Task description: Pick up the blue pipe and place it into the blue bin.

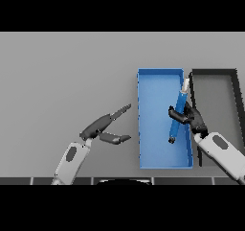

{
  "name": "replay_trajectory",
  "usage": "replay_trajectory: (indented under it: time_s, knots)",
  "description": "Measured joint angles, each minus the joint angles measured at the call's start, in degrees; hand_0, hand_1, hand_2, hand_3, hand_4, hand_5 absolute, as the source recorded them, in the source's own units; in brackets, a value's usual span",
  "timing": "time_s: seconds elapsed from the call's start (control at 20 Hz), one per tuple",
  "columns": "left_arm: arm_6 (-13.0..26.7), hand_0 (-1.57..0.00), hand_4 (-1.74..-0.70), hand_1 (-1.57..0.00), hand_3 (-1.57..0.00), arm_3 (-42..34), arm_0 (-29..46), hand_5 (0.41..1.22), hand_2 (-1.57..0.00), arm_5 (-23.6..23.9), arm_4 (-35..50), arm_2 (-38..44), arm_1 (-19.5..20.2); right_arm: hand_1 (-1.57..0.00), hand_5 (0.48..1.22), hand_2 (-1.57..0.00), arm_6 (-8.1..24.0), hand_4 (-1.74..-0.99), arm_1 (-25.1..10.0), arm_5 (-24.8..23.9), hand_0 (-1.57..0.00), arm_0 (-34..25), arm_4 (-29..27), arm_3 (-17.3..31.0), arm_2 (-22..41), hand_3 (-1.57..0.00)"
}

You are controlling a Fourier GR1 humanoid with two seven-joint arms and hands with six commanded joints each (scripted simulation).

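The blue pipe (178, 112), with a pale tip at its far end, hangs tilted over the right side of the blue bin (155, 129). My right hand (193, 119) is shut on the pipe's middle, fingers curled round it from the right. The pipe's lower dark end points down toward the bin floor; I cannot tell whether it touches. My left hand (102, 128) rests open above the grey table, left of the bin, fingers straight and pointing toward the bin.
A dark grey bin (234, 88) stands right against the blue bin's right wall, partly behind my right forearm. Bare grey table stretches to the left and behind both bins.
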Motion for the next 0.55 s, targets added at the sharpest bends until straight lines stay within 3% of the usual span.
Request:
replay_trajectory:
  time_s: [0.2, 0.55]
  knots:
    - [-0.05, 0.00, -0.93, 0.00, 0.00, 0.00, 0.18, 0.497, 0.00, 0.09, 0.25, 0.33, 0.08, -0.04, 0.736, -0.03, 0.00, -1.110, -2.05, -1.74, -0.04, -5.93, -4.21, 0.80, 7.63, -0.01]
    - [0.90, 0.00, -0.93, 0.00, 0.00, -1.92, 0.83, 0.495, 0.00, 0.16, 0.32, -0.30, -0.04, -0.02, 0.714, -0.02, 0.00, -1.084, -3.62, -0.29, -0.02, -7.76, -4.08, -0.35, 9.79, 0.00]
